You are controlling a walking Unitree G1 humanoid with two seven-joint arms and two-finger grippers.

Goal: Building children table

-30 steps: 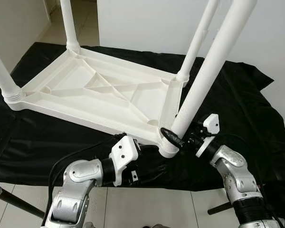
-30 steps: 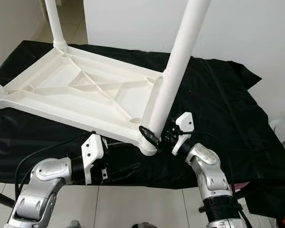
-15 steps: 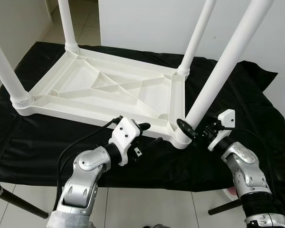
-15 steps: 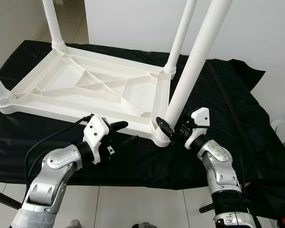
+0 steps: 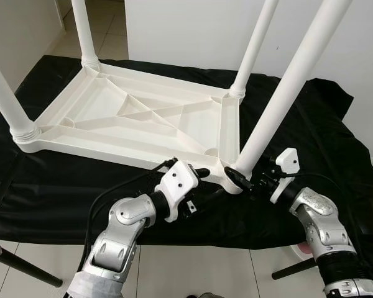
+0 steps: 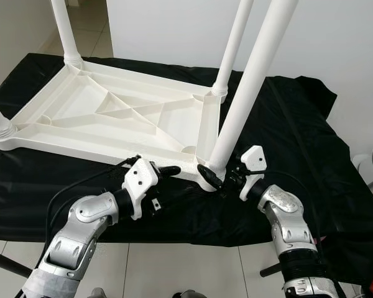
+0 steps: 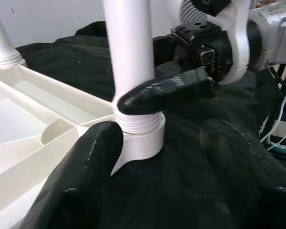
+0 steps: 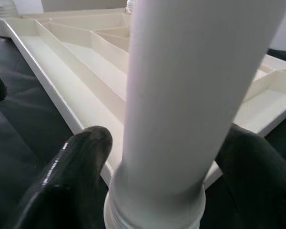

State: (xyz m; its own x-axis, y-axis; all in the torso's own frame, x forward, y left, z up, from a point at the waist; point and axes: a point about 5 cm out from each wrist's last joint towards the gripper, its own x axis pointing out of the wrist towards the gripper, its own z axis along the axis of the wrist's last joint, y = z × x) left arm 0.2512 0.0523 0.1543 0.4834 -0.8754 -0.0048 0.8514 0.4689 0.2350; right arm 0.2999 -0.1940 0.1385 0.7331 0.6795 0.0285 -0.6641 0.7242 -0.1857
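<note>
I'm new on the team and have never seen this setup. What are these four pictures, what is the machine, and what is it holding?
It is a humanoid robot with two silver arms, each ending in a gripper of two long black fingers. Two pictures come from the eyes of a camera on its head, looking down; the other two come from cameras on its wrists, looking along the fingers.

On a black cloth lies a white plastic children's table, upside down, its ribbed underside showing and four legs standing up from the corners.

The right gripper sits at the base of the nearest leg, a finger on each side just above the threaded collar; whether it squeezes the leg, I cannot tell. The left gripper is open, its fingers beside that same corner socket, holding nothing.
</note>
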